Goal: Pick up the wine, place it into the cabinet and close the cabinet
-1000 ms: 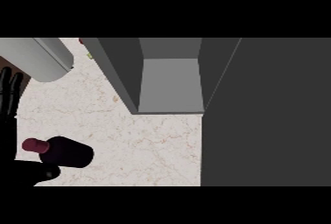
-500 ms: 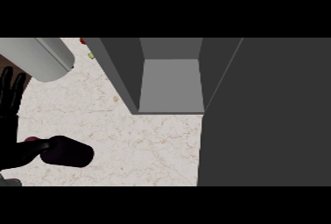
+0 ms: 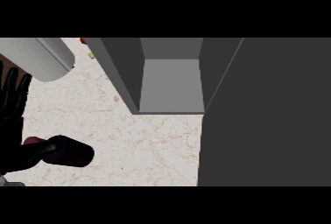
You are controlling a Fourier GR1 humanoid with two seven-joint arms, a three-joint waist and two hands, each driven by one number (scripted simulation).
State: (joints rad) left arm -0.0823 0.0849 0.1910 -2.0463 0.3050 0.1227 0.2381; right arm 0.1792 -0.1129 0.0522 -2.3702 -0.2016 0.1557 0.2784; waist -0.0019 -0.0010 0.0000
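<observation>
Down at the lower left stands the wine bottle (image 3: 65, 152), a dark, near-black cylinder upright on the counter (image 3: 149, 144), with a maroon cap end poking out toward the left edge. A black hand (image 3: 14, 151) at the left edge has its thumb curled over the bottle's neck, not clamped on it. Above it, straight black fingers stand up along the same edge; whether they belong to that hand I cannot tell. No right hand shows. The counter is pale, speckled stone with faint reddish veins. The cabinet (image 3: 169, 78) is an open grey box with flat walls, its door (image 3: 265, 113) a broad dark slab filling the right side. A pale grey cylinder (image 3: 35, 57) is cut off at top left.
</observation>
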